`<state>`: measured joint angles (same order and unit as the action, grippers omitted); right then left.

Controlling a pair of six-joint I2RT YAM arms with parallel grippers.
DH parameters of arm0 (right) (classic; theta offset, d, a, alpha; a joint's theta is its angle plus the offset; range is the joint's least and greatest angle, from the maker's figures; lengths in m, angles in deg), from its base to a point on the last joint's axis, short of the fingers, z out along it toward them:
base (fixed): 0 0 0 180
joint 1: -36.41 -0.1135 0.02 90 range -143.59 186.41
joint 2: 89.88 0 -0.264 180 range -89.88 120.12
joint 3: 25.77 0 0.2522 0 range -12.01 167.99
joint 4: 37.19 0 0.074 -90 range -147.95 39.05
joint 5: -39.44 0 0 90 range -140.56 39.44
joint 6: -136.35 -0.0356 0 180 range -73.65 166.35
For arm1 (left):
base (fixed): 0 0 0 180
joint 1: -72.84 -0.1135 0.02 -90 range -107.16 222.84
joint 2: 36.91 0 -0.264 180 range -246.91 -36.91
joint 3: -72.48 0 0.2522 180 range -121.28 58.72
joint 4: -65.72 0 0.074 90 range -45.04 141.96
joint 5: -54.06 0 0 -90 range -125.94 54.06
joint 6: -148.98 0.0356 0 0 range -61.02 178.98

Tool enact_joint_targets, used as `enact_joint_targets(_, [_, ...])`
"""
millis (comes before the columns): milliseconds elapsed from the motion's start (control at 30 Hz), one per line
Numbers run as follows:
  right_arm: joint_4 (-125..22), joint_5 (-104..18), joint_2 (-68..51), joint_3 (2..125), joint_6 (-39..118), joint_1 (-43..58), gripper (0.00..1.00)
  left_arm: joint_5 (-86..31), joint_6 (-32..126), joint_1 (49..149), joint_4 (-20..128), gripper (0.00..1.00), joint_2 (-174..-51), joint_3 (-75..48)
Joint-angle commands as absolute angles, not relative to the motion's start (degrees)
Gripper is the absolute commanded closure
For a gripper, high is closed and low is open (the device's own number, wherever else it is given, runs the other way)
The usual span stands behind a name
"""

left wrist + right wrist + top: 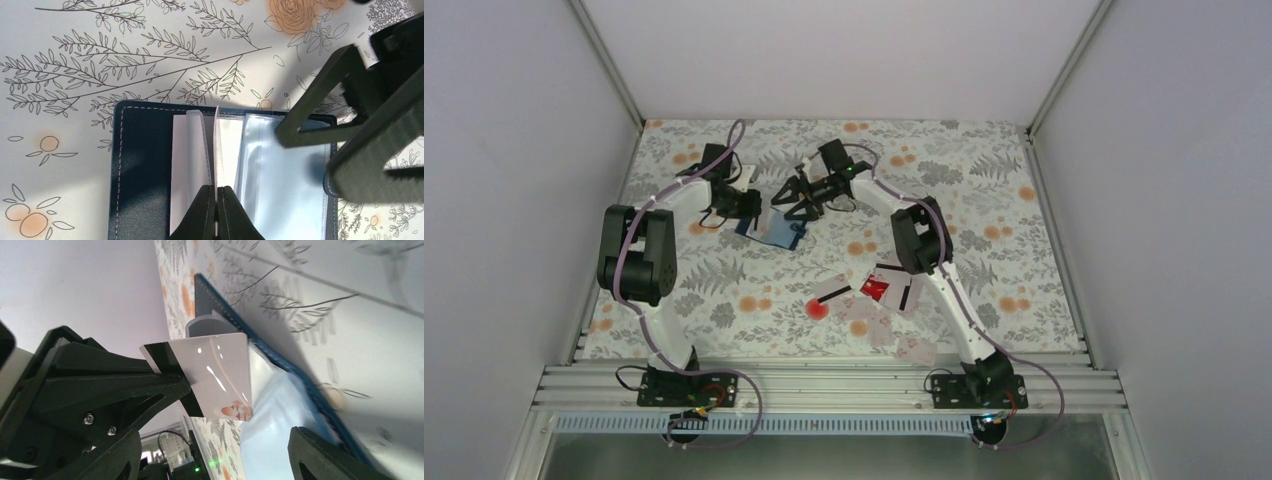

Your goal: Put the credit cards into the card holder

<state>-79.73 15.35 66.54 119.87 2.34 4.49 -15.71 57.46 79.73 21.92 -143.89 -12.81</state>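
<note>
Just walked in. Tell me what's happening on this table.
The left claw is shut on what looks like a white card standing on edge in the open holder. The right claw hangs open beside it, gripping nothing. More cards lie loose, not yet filed.

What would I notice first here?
The navy card holder lying open in the far middle, with the left claw pinching a white credit card upright over it. The right claw hovers open beside it, and loose cards, including a red card, lie nearer.
</note>
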Motion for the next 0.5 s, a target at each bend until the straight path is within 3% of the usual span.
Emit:
enact_joint_targets(0, [-86.87, 9.74, 61.07, 118.38, 6.61, 6.75, 0.25, -15.46, 55.89, 79.8, 21.51, 0.98, -145.09, -11.57])
enact_joint_targets(467, [-90.45, 0.85, 43.26, 98.63, 13.88, 6.67, 0.25, -15.99, 50.01, 79.99, 21.16, 0.98, -140.73, -5.65])
